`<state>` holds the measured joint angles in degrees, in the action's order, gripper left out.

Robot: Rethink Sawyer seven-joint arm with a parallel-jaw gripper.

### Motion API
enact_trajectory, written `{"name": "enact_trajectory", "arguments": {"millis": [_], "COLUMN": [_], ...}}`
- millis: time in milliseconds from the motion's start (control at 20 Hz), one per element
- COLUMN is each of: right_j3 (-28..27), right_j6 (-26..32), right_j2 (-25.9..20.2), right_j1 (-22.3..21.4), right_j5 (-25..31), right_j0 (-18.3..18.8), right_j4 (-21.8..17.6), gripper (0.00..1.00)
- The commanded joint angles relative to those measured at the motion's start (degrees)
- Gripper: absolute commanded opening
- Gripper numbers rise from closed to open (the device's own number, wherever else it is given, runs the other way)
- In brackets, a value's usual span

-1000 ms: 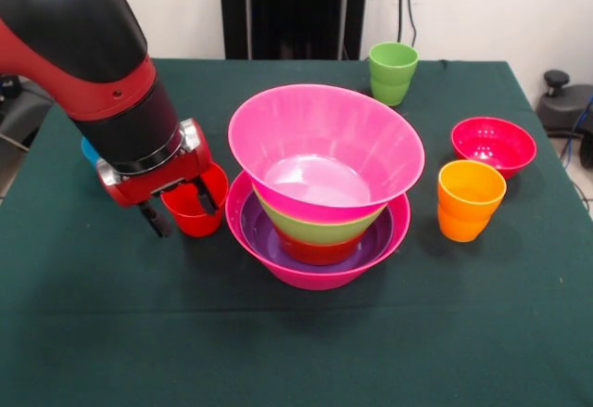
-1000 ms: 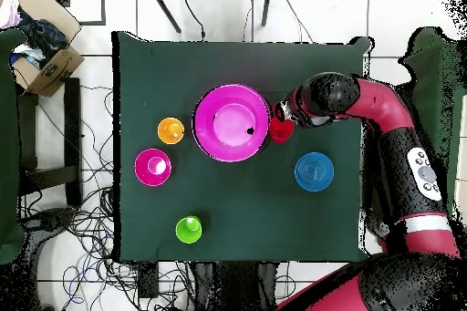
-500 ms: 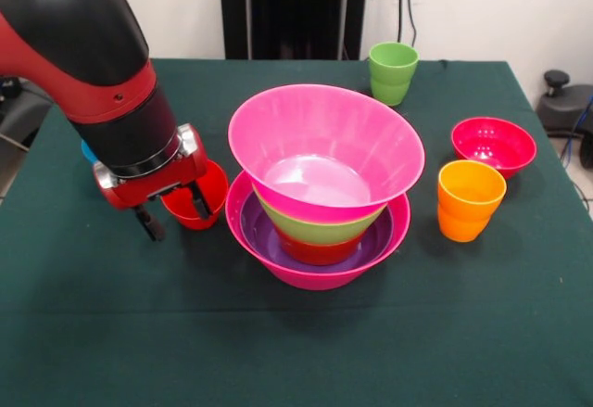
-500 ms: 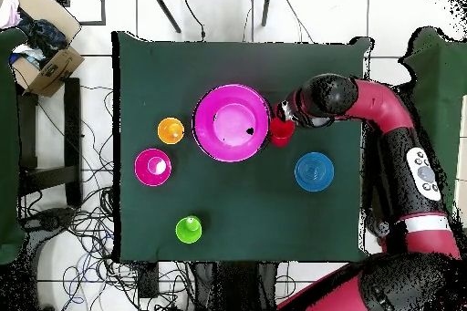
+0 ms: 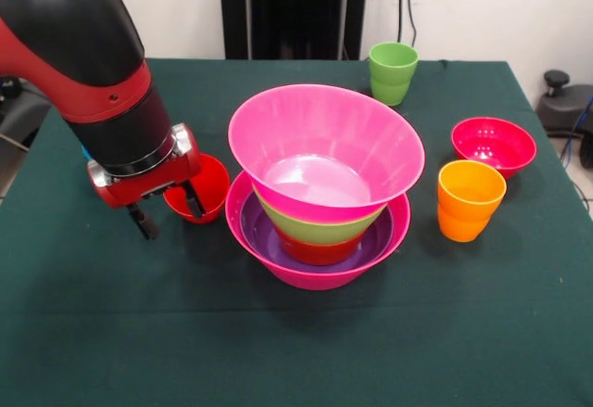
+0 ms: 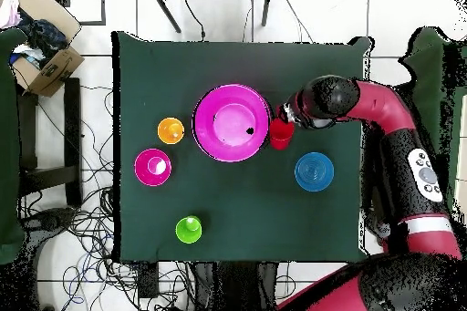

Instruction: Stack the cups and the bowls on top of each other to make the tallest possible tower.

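Note:
The tower [image 5: 315, 273] stands mid-table: a large hot-pink bowl holds a purple bowl [image 5: 264, 235], an orange-red bowl, a lime green bowl [image 5: 324, 228] and a second hot-pink bowl [image 5: 324, 147] on top. My gripper [image 5: 169, 210] is just left of it, open at the rim of the red cup [image 5: 208, 184], with one finger inside the cup and one outside. The cup tilts and sits close to the tower's base. In the overhead view the red cup [image 6: 281, 132] touches the tower's [image 6: 232, 123] right edge under my gripper [image 6: 286, 123].
A green cup [image 5: 393, 71] stands at the far side. An orange cup [image 5: 470, 199] and a crimson bowl [image 5: 493, 146] sit right of the tower. A blue bowl [image 6: 314, 171] lies near the arm, mostly hidden behind it in the front view.
My gripper has drawn the red cup slightly away from its earlier spot. The tower and the other cups and bowls have not moved.

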<state>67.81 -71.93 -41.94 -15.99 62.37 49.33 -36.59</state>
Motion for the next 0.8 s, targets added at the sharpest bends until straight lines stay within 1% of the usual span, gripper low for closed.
{"name": "enact_trajectory", "arguments": {"millis": [50,200,450,800], "right_j3": [0.35,0.76,2.21,2.43], "right_j6": [10.89,10.84,10.09,9.75], "right_j2": [3.53,3.50,3.65,3.74], "right_j1": [-2.89,-3.85,-6.72,-7.69], "right_j5": [3.18,4.28,6.97,8.35], "right_j0": [-2.24,-2.30,-2.51,-2.84], "right_j4": [-3.59,-3.12,-1.97,-1.66], "gripper": [1.00,1.00,1.00,1.00]}}
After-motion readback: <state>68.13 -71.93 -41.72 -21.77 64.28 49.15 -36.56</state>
